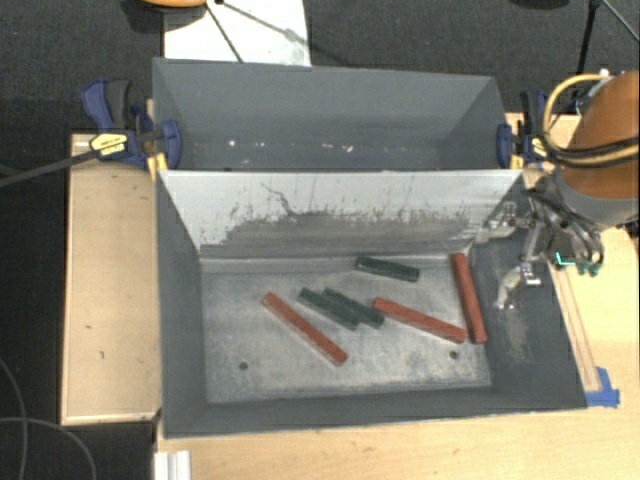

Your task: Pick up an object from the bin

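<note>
The bin (180, 298) is a grey metal container with sloped walls and a flat floor. The arm (610, 183) enters from the right and carries an orange cover (612, 128) at the wrist. The gripper (514, 288) hangs over the right sloped wall, level with the far part of the floor. Whether the claw is released or clenched cannot be told from this view. The nearest thing to it is the right red bar (467, 298), a slim straight stick lying on the right edge of the floor and running roughly far to near, just left of the gripper. Whether they touch cannot be determined. The middle red bar (420, 320) lies on the floor at a slant, and its right end comes up close to the near end of the right red bar. To its left lies the green pair (342, 308), two dark green sticks side by side on the same slant, their right end close against the left end of the middle red bar. The left red bar (305, 328) lies left of the green pair and apart from it, slanting toward the near side. The short green bar (388, 267) lies by itself near the far wall.
</note>
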